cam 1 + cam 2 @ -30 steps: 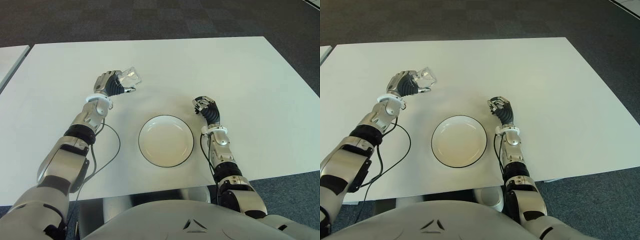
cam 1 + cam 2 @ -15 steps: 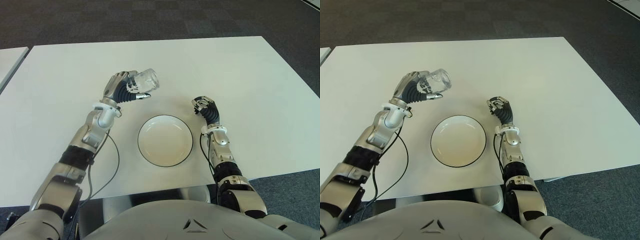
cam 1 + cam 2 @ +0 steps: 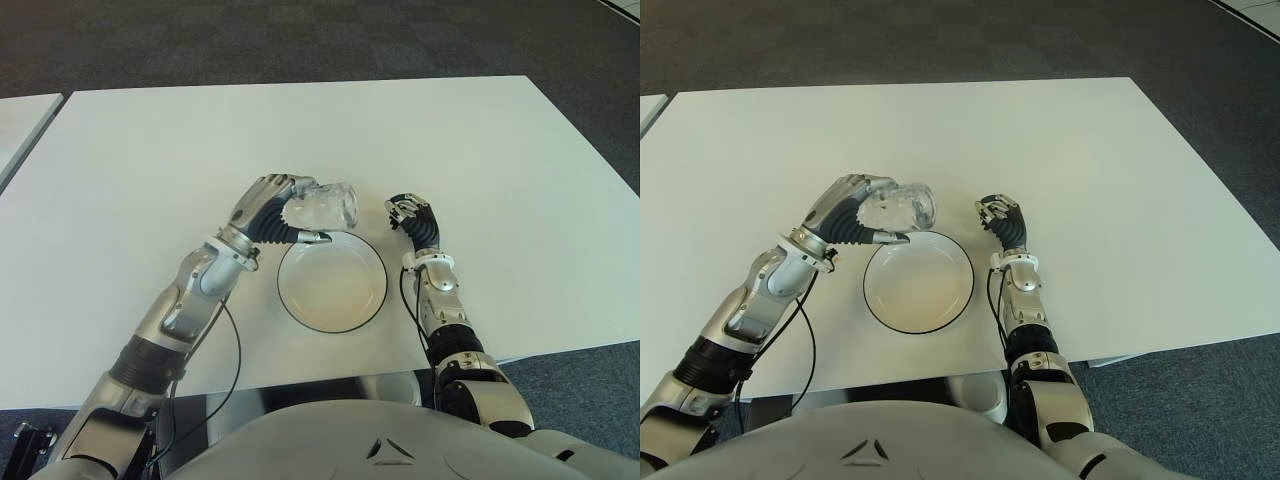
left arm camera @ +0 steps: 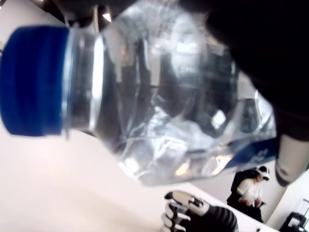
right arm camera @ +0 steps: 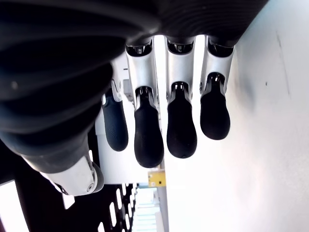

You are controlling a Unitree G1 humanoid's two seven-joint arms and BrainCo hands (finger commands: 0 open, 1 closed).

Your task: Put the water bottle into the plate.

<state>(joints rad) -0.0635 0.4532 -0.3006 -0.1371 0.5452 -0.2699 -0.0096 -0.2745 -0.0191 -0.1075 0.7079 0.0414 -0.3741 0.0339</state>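
My left hand (image 3: 285, 210) is shut on a clear water bottle (image 3: 325, 207) with a blue cap (image 4: 31, 79), holding it on its side above the far left rim of the white plate (image 3: 332, 282). The plate has a dark rim and sits on the white table (image 3: 450, 140) in front of me. The bottle also fills the left wrist view (image 4: 164, 106). My right hand (image 3: 411, 216) shows just right of the plate, fingers curled and holding nothing.
A black cable (image 3: 228, 350) trails along my left forearm over the table. The table's front edge (image 3: 560, 348) lies close to my body, with dark carpet (image 3: 300, 40) beyond the far edge. A person sits far off in the left wrist view (image 4: 248, 191).
My left hand has carried the bottle from the far left of the table rightward and nearer, up to the plate's far left rim. The right hand has not moved.
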